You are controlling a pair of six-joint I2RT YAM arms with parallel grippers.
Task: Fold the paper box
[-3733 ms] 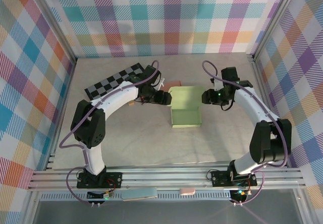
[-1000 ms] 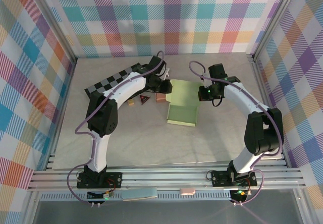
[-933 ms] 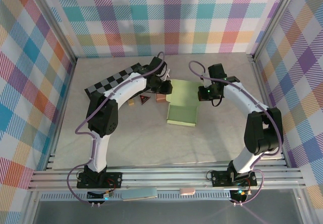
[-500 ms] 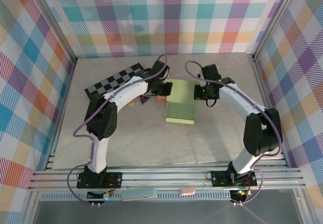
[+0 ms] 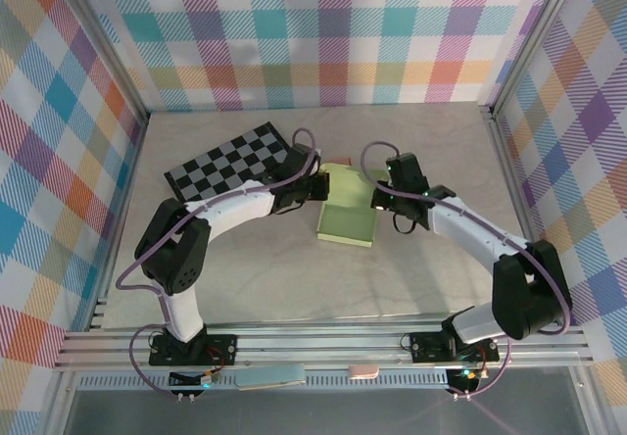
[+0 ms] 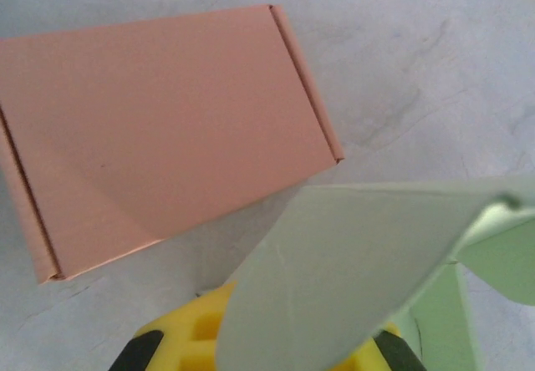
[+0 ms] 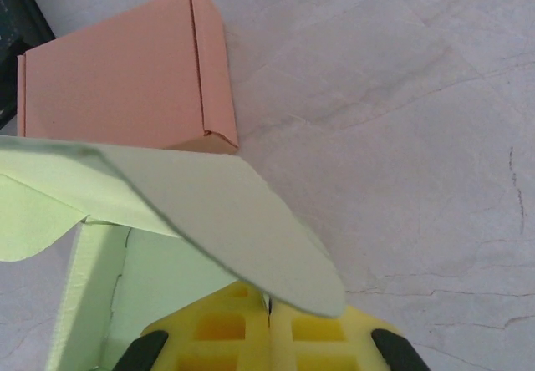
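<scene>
Grippers first: my left gripper (image 5: pixel 319 188) and right gripper (image 5: pixel 379 198) both have their jaws brought together, and as far as I can tell neither is clamped on anything. They work low over the table (image 5: pixel 245 288). The biggest thing on it is the checkerboard mat (image 5: pixel 227 156), lying at the back left, apart from the work. Next comes the paper box (image 5: pixel 347 224), pale green, near the middle of the table between my two arms. Its open tray faces my bases, its lid rises at the far end, and one gripper noses against each side. Just beyond it a smaller pink box (image 6: pixel 167 129), already closed up, rests flat. I cannot tell whether the two touch.

From my left wrist, the left-hand flap (image 6: pixel 359 254) lies broad-face across my fingertips and hides the line where they meet. From my right wrist, the right-hand flap (image 7: pixel 209 212) droops over the tips of my yellow pads (image 7: pixel 226 333), whose seam shows tight shut below it.

I judge the step in hand to be turning the lid's side flaps inward: well into the fold, with the lid not yet down. The next move, I think, calls for pushing both flaps in evenly. Then I would lower the lid so they slip inside the tray walls without creasing the thin card or sliding the box.
</scene>
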